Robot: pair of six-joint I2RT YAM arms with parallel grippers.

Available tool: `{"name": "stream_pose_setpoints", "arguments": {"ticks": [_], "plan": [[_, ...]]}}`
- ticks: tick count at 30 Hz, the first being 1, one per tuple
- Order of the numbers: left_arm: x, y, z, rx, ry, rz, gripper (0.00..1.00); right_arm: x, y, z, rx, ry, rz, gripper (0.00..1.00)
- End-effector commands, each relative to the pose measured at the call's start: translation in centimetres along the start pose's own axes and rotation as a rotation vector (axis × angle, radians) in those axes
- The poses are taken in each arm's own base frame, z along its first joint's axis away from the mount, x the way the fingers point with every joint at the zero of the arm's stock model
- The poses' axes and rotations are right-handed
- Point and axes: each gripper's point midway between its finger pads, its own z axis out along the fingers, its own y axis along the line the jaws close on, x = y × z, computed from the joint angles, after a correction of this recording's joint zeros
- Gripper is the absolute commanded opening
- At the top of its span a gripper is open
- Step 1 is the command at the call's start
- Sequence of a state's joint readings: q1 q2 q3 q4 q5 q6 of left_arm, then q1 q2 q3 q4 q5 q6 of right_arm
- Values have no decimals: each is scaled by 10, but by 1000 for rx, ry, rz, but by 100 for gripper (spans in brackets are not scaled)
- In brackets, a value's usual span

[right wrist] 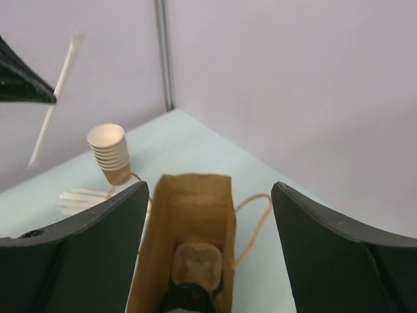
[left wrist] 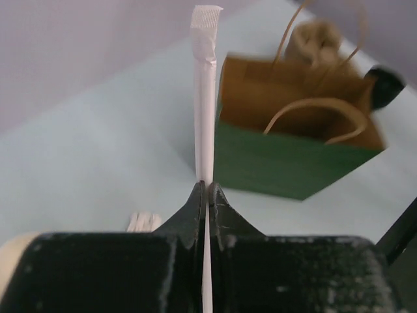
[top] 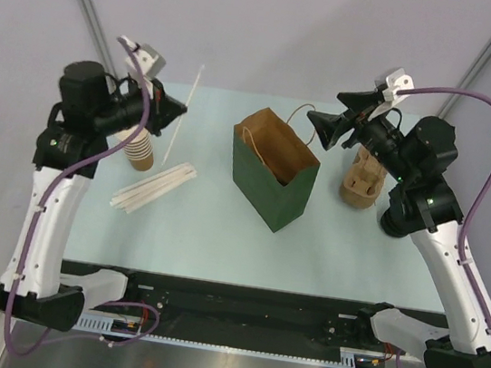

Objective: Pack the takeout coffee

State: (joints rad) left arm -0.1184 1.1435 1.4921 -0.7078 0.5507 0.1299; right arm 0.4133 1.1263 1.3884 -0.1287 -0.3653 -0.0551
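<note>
The green paper bag [top: 269, 176] stands open mid-table. In the right wrist view I look down into the bag [right wrist: 189, 215]. At its bottom sit a brown pulp carrier [right wrist: 196, 263] and the round black lid of the takeout coffee [right wrist: 189, 301]; the cup's body is hidden. My right gripper [right wrist: 208, 189] is wide open and empty, above the bag's mouth; in the top view it [top: 327, 110] hovers at the bag's far right. My left gripper [left wrist: 206, 186] is shut on a white paper-wrapped straw [left wrist: 204, 98], held up left of the bag [left wrist: 293, 160]; it also shows in the top view [top: 181, 109].
A stack of lidless paper cups [top: 141, 146] stands under my left arm and shows in the right wrist view [right wrist: 109, 153]. Several wrapped straws [top: 153, 188] lie on the table left of the bag. A stack of pulp carriers [top: 362, 178] stands right of the bag.
</note>
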Motion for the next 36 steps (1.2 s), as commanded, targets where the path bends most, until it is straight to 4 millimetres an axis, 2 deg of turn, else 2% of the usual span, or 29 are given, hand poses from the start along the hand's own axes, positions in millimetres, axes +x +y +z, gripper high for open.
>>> {"name": "stream_pose_setpoints", "arguments": {"ticks": [1, 2, 3, 4, 5, 6, 7, 10, 13, 16, 21, 26, 34, 36], "plan": [[-89, -38, -17, 143, -228, 7, 0, -62, 27, 0, -82, -160, 35, 81], [-111, -48, -27, 171, -279, 53, 0, -72, 32, 0, -99, -180, 46, 80], [-120, -54, -29, 197, -299, 92, 0, -74, 36, 5, -120, -182, 53, 80], [-125, -63, -23, 245, -299, 125, 0, -77, 45, 7, -150, -188, 59, 79], [-138, -75, -29, 290, -334, 179, 0, -81, 50, 9, -168, -195, 62, 79], [-142, -83, -30, 315, -354, 248, 0, -88, 56, 11, -191, -206, 61, 78], [-147, -99, -31, 372, -384, 306, 0, -91, 68, 11, -230, -210, 64, 77], [-148, -128, -32, 468, -441, 451, 0, -111, 92, 7, -306, -242, 72, 75], [-143, -148, -32, 539, -468, 557, 0, -124, 106, -1, -345, -257, 38, 73], [-144, -159, -27, 573, -480, 584, 0, -124, 115, -6, -367, -235, 24, 72], [-147, -173, -12, 635, -493, 539, 0, -121, 109, -10, -332, -219, -1, 71], [-140, -179, 22, 699, -466, 514, 0, -115, 96, -17, -270, -198, -9, 73], [-115, -184, 59, 812, -448, 579, 2, -103, 39, -45, -39, -158, 15, 73], [-115, -185, 66, 832, -474, 612, 1, -98, 34, -49, -22, -143, 34, 72]]}}
